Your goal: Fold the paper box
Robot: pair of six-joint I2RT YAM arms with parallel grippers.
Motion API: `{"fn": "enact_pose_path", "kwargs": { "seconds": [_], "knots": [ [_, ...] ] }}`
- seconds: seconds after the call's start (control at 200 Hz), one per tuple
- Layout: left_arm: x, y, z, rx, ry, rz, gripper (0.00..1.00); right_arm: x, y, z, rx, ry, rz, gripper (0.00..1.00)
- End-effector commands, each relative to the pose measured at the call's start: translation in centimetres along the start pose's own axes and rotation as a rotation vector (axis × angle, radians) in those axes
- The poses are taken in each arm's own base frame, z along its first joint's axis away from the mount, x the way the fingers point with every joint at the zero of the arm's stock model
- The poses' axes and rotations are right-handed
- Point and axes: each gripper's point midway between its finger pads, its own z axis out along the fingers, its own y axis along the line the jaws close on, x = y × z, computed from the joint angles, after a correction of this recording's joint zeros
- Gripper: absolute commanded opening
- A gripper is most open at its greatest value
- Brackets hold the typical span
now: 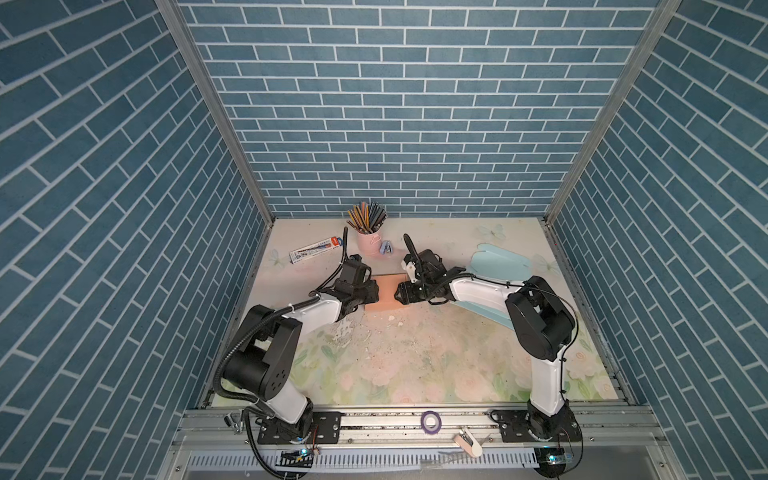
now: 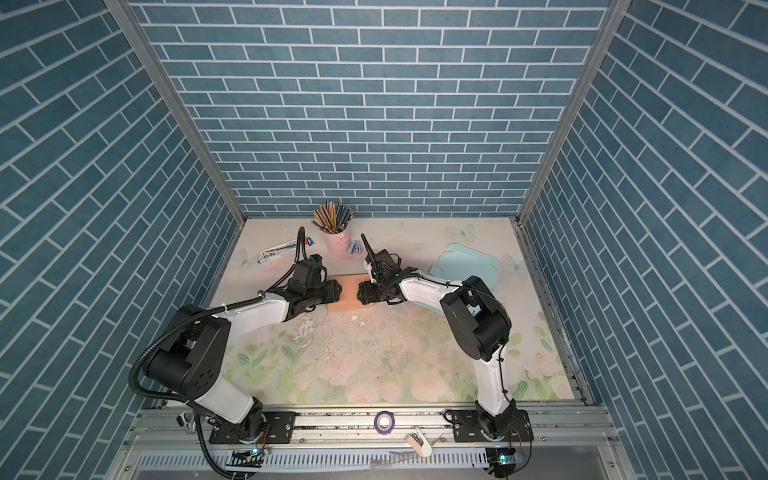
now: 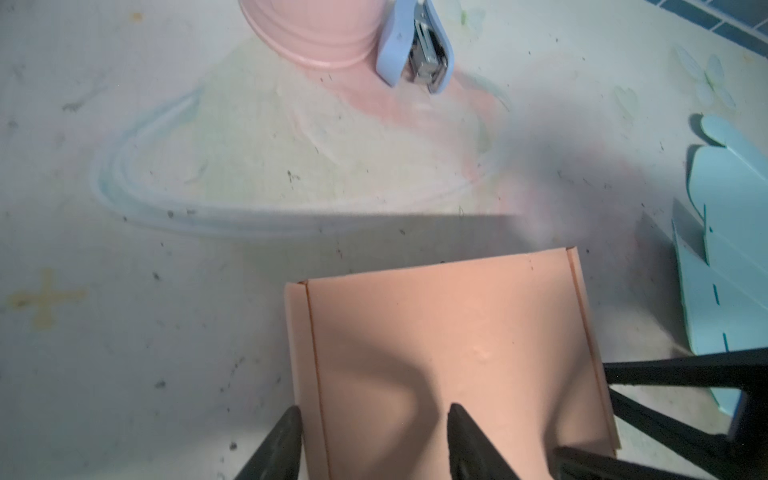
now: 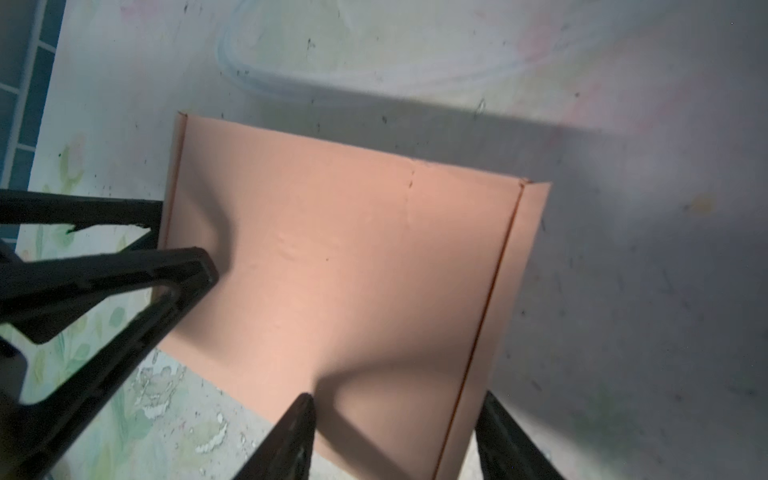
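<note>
My left gripper and right gripper, both half-spread, straddle opposite creased side edges of the smooth peach paper box. Scuffed desk lies open along its near edge.

paper box: peach card, closed up, held by both grippers with 1 broad panel facing up, just above the floral mat, mid-table toward the back in both top views. Left wrist view of the paper box: 2 creased opposite edges with narrow side walls folded down, and small dents in the top panel.
</note>
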Motion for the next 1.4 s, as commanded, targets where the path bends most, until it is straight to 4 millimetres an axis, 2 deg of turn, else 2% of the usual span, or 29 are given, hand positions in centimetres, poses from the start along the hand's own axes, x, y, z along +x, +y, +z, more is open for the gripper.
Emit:
{"fn": "enact_pose_path", "kwargs": {
  "seconds": [0.0, 0.215, 0.425, 0.605, 0.725, 0.885, 1.06, 1.22, 1.395],
  "knots": [
    [-2.0, -4.3, 1.0, 0.174, -0.015, 0.025, 0.55, -2.3, 4.8, 0.4, -0.178, -0.022, -0.112, 0.61],
    [-4.1, -3.8, 2.6, 0.163, -0.046, -0.003, 0.55, -4.1, 4.4, 1.4, -0.182, -0.020, -0.110, 0.61],
    [-4.6, -2.9, 4.1, 0.146, -0.045, -0.023, 0.56, -5.0, 4.4, 1.8, -0.188, -0.022, -0.105, 0.61],
    [-4.5, -2.4, 4.7, 0.143, -0.055, -0.049, 0.58, -4.8, 3.9, 1.9, -0.170, -0.024, -0.098, 0.62],
    [-4.6, -2.3, 4.5, 0.143, -0.066, -0.061, 0.64, -4.9, 3.4, 2.0, -0.150, -0.029, -0.096, 0.66],
    [-4.7, -2.0, 4.1, 0.161, -0.076, -0.091, 0.72, -5.1, 2.5, 1.8, -0.123, -0.042, -0.084, 0.77],
    [-5.2, -1.7, 3.0, 0.157, -0.100, -0.095, 0.77, -5.7, 2.4, 0.6, -0.108, -0.073, -0.089, 0.86],
    [-5.5, -1.3, 2.1, 0.151, -0.110, -0.094, 0.91, -5.8, 2.5, -0.4, -0.103, -0.089, -0.091, 0.96],
    [-5.3, -0.9, 0.5, 0.142, -0.114, -0.077, 0.99, -5.2, 2.6, -2.0, -0.107, -0.110, -0.087, 0.98]
  ]
}}
